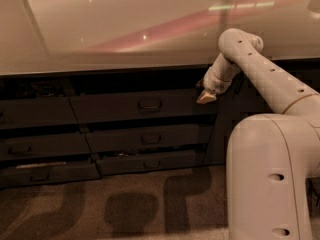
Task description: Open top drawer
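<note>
From the near right the arm [270, 79] reaches in; its gripper [206, 97] sits at the right end of the top drawer [115, 109], apart from the handle [149, 104], open or closed I cannot tell. The drawer seems closed under the bench [100, 66]. Likely next: keep hold of the drawer's right end, pull

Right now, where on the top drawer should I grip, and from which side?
Probably the right end of the top drawer: the gripper is already there. Come from above. The gripper hangs by the drawer's right end.
</note>
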Tool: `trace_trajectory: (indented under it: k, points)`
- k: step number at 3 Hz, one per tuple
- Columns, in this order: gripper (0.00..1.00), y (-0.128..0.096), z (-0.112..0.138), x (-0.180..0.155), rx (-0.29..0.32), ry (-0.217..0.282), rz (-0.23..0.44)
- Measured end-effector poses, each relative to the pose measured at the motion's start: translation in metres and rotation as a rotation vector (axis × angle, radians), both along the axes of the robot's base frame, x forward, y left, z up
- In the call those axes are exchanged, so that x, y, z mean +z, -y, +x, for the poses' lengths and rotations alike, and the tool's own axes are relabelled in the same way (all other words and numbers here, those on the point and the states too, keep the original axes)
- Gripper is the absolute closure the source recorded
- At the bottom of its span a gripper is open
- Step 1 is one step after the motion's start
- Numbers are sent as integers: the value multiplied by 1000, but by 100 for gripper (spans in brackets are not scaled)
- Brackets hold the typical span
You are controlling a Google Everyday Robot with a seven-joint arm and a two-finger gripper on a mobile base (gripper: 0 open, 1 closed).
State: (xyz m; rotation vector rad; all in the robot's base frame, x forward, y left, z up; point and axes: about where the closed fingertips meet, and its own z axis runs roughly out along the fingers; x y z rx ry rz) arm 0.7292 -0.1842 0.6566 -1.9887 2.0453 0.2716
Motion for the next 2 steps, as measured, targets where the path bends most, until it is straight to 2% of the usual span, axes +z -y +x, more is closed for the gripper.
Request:
trace_trajectory:
  k: [2]
  points:
    - [100, 0, -1, 14, 0, 0, 0]
